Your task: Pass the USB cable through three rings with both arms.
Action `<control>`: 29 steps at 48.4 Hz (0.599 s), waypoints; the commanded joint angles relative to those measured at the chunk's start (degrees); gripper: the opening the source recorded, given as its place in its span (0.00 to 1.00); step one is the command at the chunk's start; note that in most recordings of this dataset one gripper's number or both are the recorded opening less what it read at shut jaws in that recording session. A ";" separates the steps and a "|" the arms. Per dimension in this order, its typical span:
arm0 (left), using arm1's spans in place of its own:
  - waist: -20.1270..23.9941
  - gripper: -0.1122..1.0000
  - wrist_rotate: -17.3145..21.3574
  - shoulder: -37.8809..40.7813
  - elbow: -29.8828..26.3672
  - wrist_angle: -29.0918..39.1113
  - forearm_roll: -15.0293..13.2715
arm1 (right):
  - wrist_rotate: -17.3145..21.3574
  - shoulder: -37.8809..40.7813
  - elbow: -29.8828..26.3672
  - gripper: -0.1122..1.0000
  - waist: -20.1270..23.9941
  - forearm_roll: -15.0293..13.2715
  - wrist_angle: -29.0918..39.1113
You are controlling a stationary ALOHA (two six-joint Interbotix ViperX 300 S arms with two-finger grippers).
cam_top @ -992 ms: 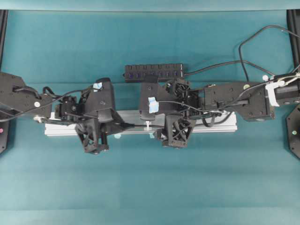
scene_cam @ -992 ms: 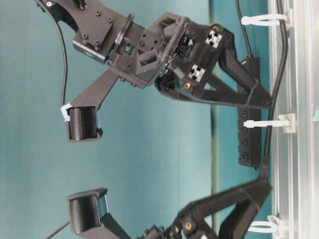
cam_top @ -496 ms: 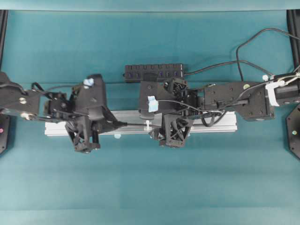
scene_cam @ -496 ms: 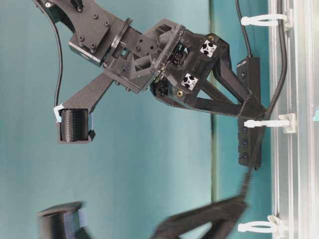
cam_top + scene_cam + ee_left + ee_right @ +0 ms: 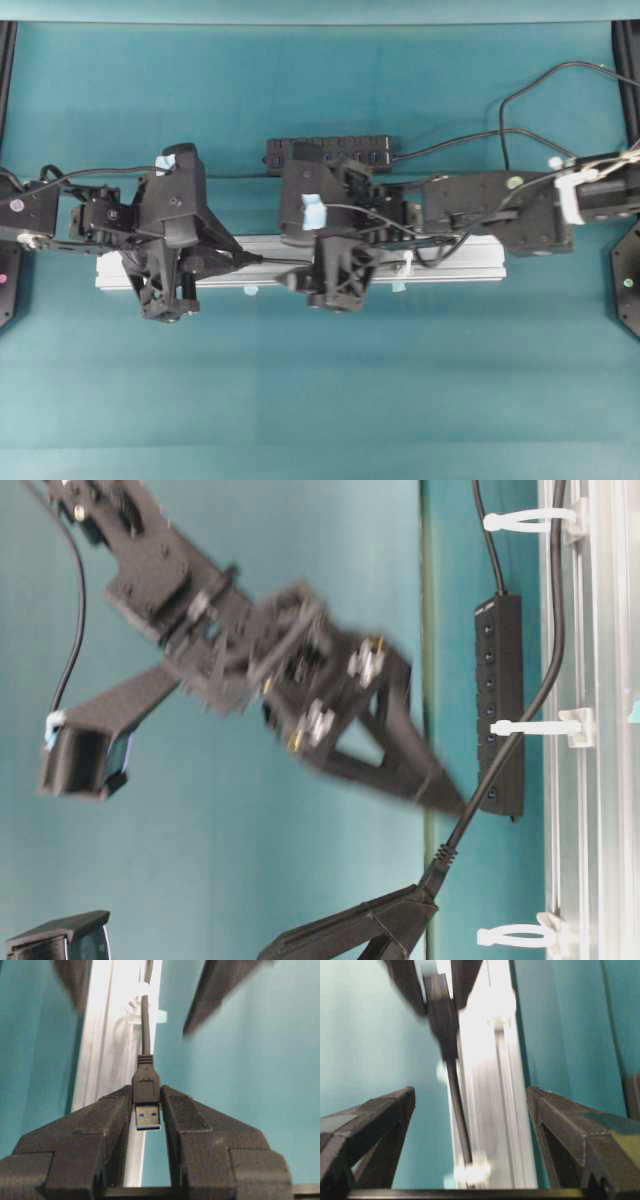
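Note:
The USB cable (image 5: 145, 1025) ends in a black plug (image 5: 146, 1085) with a silver tip. My left gripper (image 5: 146, 1091) is shut on that plug and holds it above the silver rail (image 5: 460, 262). Three white rings stand on the rail: a far ring (image 5: 525, 521), a middle ring (image 5: 535, 727) and a near ring (image 5: 515, 936). The cord runs through the far and middle rings, then rises to the left gripper (image 5: 420, 890). The near ring holds nothing. My right gripper (image 5: 470, 1092) is open and straddles the cord (image 5: 457, 1110) above a blurred ring (image 5: 472, 1172).
A black multi-port USB hub (image 5: 325, 153) lies behind the rail, and its cord (image 5: 520, 110) loops off to the right. Small pale-blue tabs (image 5: 250, 290) stick out from the rail's front edge. Teal cloth (image 5: 320, 400) covers the table.
My left gripper has drawn the plug leftward and up, so more cord shows beyond the middle ring. The right gripper has slid left along the rail, and its jaws have narrowed a little.

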 commanded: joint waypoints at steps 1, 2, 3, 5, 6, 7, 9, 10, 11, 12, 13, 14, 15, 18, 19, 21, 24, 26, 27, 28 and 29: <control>-0.09 0.32 0.18 -0.62 -1.05 -0.18 0.09 | 0.00 0.00 -1.67 0.56 0.09 -0.09 -0.62; 0.00 0.32 0.18 -0.62 -1.05 -0.18 0.09 | 0.00 0.18 -1.76 0.54 0.09 -0.09 -0.79; 0.09 0.32 0.18 -0.62 -1.05 -0.18 0.09 | 0.00 0.26 -1.93 0.53 0.00 -0.09 -0.88; 0.09 0.32 0.18 -0.53 -1.05 -0.18 0.09 | 0.00 0.44 -2.11 0.49 0.18 -0.09 -0.97; 0.18 0.32 0.18 -0.62 -1.05 -0.18 0.09 | 0.00 0.53 -2.20 0.47 0.18 -0.09 -0.97; 0.09 0.32 0.18 -0.62 -1.05 -0.18 0.09 | 0.00 0.62 -2.29 0.46 0.18 -0.09 -0.97; 0.18 0.32 0.18 -0.62 -1.05 -0.26 0.09 | 0.00 0.79 -2.46 0.42 0.26 -0.09 -0.97; 0.18 0.32 0.18 -0.62 -1.05 -0.18 0.26 | 0.00 0.88 -2.55 0.40 0.35 -0.09 -0.97; 0.18 0.32 0.18 -0.62 -1.05 -0.18 0.26 | 0.00 0.97 -2.64 0.38 0.35 -0.09 -0.97; 0.18 0.32 0.18 -0.62 -1.23 -0.18 0.09 | -0.09 1.05 -2.64 0.36 0.35 -0.09 -1.05; 0.18 0.32 0.18 -0.62 -1.23 -0.18 0.09 | -0.09 1.23 -2.72 0.34 0.44 -0.09 -1.05; 0.18 0.32 0.18 -0.53 -1.05 -0.18 0.09 | -0.09 1.32 -2.81 0.32 0.44 -0.09 -1.05; 0.18 0.32 0.18 -0.62 -1.05 -0.18 0.09 | -0.09 1.49 -2.90 0.30 0.53 -0.18 -1.05; 0.18 0.32 0.18 -0.53 -1.23 -0.18 0.09 | -0.09 2.11 -3.52 0.24 0.62 -0.09 -1.05; 0.18 0.32 0.18 -0.53 -1.05 -0.18 0.09 | -0.09 2.37 -3.78 0.22 0.62 -0.09 -1.05; 0.18 0.32 0.26 -0.53 -1.05 -0.18 0.09 | -0.09 2.81 -4.22 0.19 0.70 -0.09 -0.79; 0.18 0.32 0.26 -0.53 -1.05 -0.18 0.26 | -0.09 3.52 -5.01 0.14 0.88 -0.09 -0.62; 0.18 0.32 0.18 -0.53 -1.05 -0.26 0.09 | -0.35 3.87 -5.45 0.12 0.97 -0.09 -0.53; 0.18 0.32 0.18 -0.53 -1.23 -0.26 0.09 | -0.44 3.96 -5.63 0.11 1.05 -0.09 -0.53; 0.18 0.32 0.18 -0.53 -1.23 -0.26 0.09 | -0.62 4.04 -5.80 0.10 1.14 -0.09 -0.44; 0.18 0.32 0.18 -0.53 -1.23 -0.35 0.09 | -0.79 4.13 -5.98 0.09 1.14 -0.09 -0.35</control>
